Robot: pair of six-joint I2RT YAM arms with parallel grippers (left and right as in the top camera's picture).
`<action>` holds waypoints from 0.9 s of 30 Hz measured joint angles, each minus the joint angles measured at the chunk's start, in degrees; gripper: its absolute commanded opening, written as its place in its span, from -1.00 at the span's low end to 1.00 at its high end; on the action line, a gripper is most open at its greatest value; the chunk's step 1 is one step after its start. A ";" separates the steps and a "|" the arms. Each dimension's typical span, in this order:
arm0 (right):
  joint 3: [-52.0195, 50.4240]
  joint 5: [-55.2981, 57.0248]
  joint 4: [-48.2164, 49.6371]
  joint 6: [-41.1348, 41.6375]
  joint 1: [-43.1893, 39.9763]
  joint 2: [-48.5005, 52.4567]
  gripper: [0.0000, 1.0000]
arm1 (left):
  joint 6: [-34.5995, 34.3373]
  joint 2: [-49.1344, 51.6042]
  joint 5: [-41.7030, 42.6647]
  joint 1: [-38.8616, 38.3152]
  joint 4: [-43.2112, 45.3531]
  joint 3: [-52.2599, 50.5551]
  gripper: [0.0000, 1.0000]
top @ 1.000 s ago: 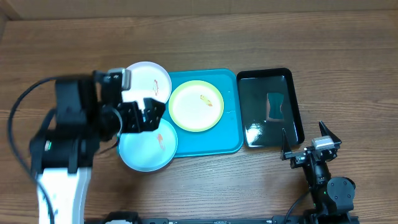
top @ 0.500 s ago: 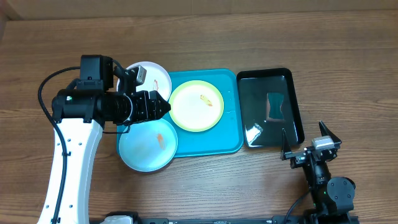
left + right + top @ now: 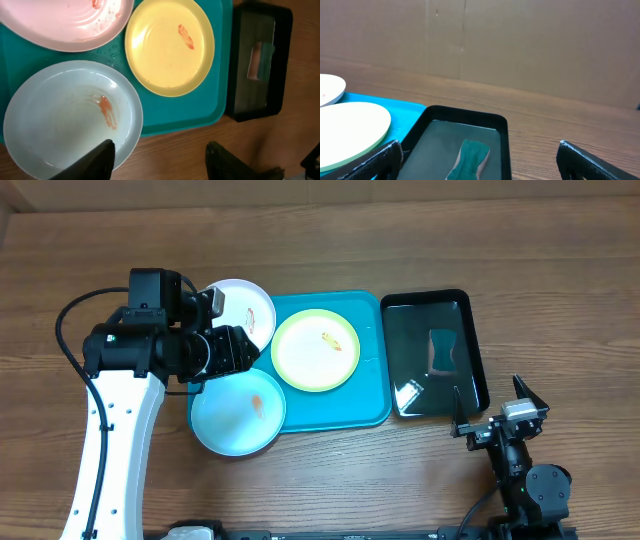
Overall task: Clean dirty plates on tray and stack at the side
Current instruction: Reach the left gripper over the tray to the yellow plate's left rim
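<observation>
The turquoise tray (image 3: 372,398) holds three plates. The white plate (image 3: 248,302) is at its back left, partly under my left arm. The pale yellow-green plate (image 3: 316,350) is in the middle. The light blue plate (image 3: 238,415) is at the front left and overhangs the front rim. Each has an orange smear. My left gripper (image 3: 236,348) is open and empty, above the gap between the white and blue plates. The left wrist view shows its open jaws (image 3: 162,161) over the blue plate (image 3: 65,117). My right gripper (image 3: 500,416) is open and empty near the table's front edge.
A glossy black tray (image 3: 478,350) stands right of the turquoise tray, with a green sponge (image 3: 443,350) lying in it. The sponge (image 3: 470,157) and black tray rim (image 3: 465,113) also show in the right wrist view. A brown wall runs behind the table.
My left arm has moved down and its gripper has stayed near the blue plate's back edge. The right arm has not moved.
</observation>
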 measured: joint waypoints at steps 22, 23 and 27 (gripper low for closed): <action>0.00 0.00 -0.02 -0.02 0.00 0.00 1.00 | -14.69 2.73 -22.40 -18.05 0.15 0.09 -0.81; 0.00 0.00 0.00 -0.02 0.00 0.00 1.00 | -14.95 3.82 -22.91 -18.62 0.28 0.09 -0.76; 0.00 0.00 0.00 -0.02 0.00 0.00 1.00 | -15.47 8.68 -24.02 -19.10 0.59 0.09 -0.62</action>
